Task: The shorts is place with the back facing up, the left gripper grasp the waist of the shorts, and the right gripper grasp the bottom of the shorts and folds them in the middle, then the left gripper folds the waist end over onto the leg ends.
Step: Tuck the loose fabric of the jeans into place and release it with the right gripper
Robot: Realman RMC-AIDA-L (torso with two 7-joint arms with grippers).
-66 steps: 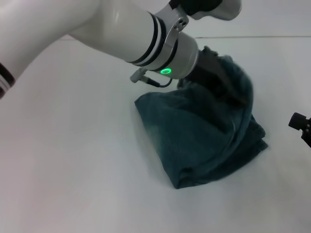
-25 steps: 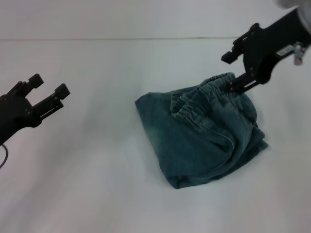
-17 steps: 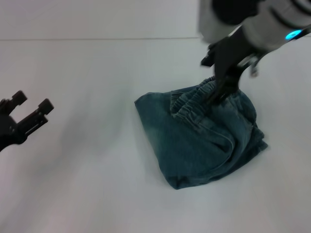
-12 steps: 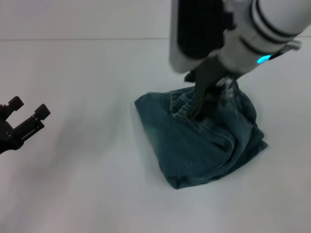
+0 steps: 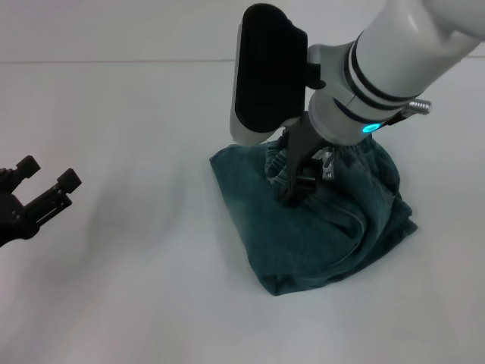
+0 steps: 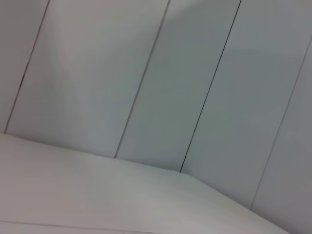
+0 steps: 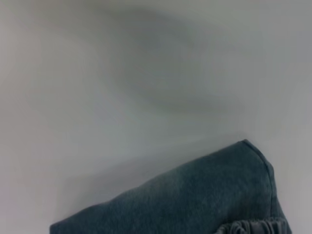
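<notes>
The teal denim shorts (image 5: 326, 227) lie bunched and folded over on the white table, right of centre, with the elastic waist (image 5: 274, 161) on top toward the far side. My right gripper (image 5: 301, 183) reaches down from the right arm onto the cloth just below that waist. The right wrist view shows a folded corner of the shorts (image 7: 195, 195) and a bit of the gathered waist (image 7: 253, 227). My left gripper (image 5: 47, 174) hovers open at the left edge, far from the shorts, with nothing between its fingers.
The white table (image 5: 136, 288) stretches bare around the shorts. Its far edge (image 5: 114, 61) meets a pale wall. The left wrist view holds only wall panels (image 6: 161, 87) and table surface. The bulky right forearm (image 5: 394, 53) hangs over the shorts' far side.
The left arm pulled off the shorts and back to the left edge. The right arm swung in from the right, and its gripper slid leftward along the waist. The raised upper part of the shorts came down; the rest stayed put.
</notes>
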